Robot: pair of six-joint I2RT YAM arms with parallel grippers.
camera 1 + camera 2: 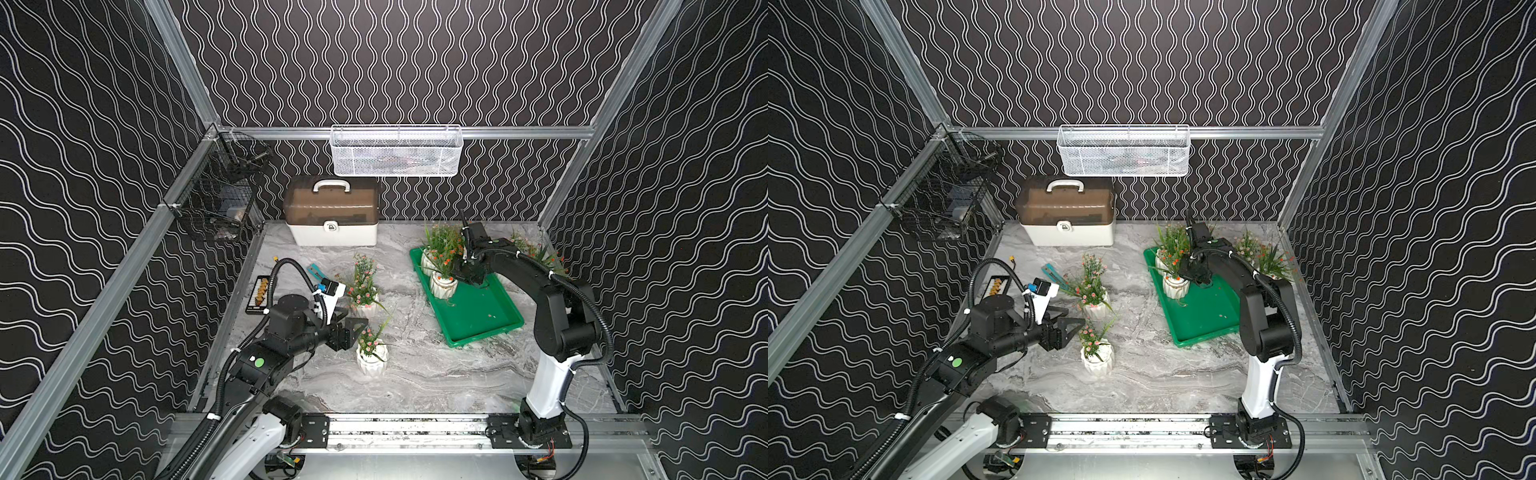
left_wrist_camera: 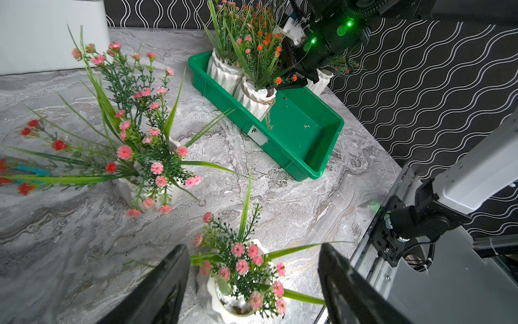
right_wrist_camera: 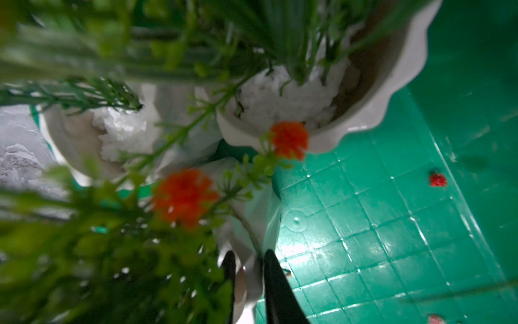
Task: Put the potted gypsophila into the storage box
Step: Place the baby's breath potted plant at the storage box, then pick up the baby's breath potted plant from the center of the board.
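Note:
The storage box, a green tray (image 1: 482,320) (image 1: 1208,320) (image 2: 308,134), lies right of centre with two potted gypsophila (image 1: 442,286) (image 1: 428,264) at its far end. My right gripper (image 1: 478,282) (image 3: 249,252) is down in the tray, its jaws narrowly astride the rim of an orange-flowered pot (image 3: 252,213) that stands on the tray floor. Whether they press the rim does not show. My left gripper (image 1: 353,322) (image 2: 253,248) is open above a pink-flowered pot (image 1: 372,359) (image 2: 224,297) on the table. Another pink pot (image 1: 365,307) (image 2: 148,190) stands just beyond it.
More pots (image 1: 540,253) stand behind the right arm near the right wall. A white case with a brown lid (image 1: 332,216) sits at the back, under a white wire basket (image 1: 395,151). A black parts tray (image 1: 259,293) and a blue tool (image 1: 316,274) lie at the left.

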